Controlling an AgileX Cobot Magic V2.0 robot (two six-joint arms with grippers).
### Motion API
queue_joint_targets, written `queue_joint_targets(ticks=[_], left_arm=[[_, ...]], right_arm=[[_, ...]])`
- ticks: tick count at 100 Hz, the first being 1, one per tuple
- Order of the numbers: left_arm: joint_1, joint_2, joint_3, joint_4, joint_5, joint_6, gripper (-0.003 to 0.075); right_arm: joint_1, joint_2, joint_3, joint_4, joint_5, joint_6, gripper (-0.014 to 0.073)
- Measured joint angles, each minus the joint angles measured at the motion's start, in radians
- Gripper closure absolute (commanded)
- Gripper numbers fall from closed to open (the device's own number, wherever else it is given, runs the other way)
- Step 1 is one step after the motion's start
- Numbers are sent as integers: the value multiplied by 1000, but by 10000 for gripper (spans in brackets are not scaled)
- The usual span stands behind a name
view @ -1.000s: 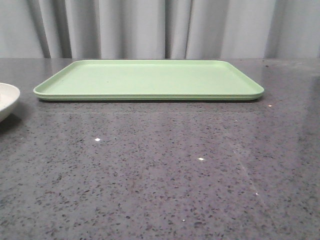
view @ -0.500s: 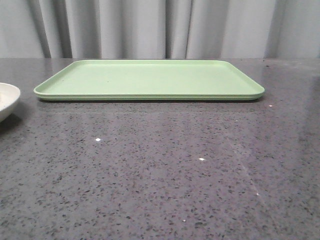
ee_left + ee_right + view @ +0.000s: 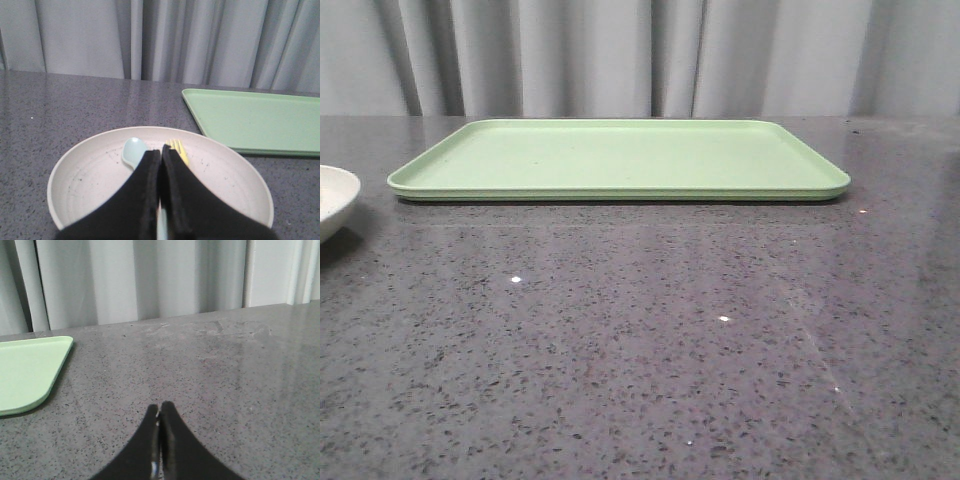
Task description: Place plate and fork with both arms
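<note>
Far left of the table [image 3: 620, 380], the plate [image 3: 100, 175] is sitting just beside the tray's [image 3: 620, 160] left end, only its rim showing in front view. The yellow fork [image 3: 179, 150] and a pale blue utensil [image 3: 134, 151] are lying inside the plate. The left gripper [image 3: 161, 155] is hovering over the plate, jaws pressed together, gripping nothing. The tray is sitting bare mid-table. The right gripper [image 3: 160, 412] is hanging over bare table past the tray's right end, jaws also pressed together.

Likely step: starting the pick. The left jaws need spreading before dropping onto the plate rim; keep the plate level so the utensils aren't sliding out.

No brands, labels or writing readable.
</note>
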Motion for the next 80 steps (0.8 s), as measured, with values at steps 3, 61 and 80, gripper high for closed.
queue_joint_targets(ticks=[3,61,80], left_arm=[[0,15,-19,-2,17,0,741],[0,405,-383,0,205,0,738],[0,464,-425,0,209,0,594]], right_arm=[[0,9,-20,0,21,0,660],[24,256,-306,0,320,0,654],[62,361,-356,0,351,0,461]])
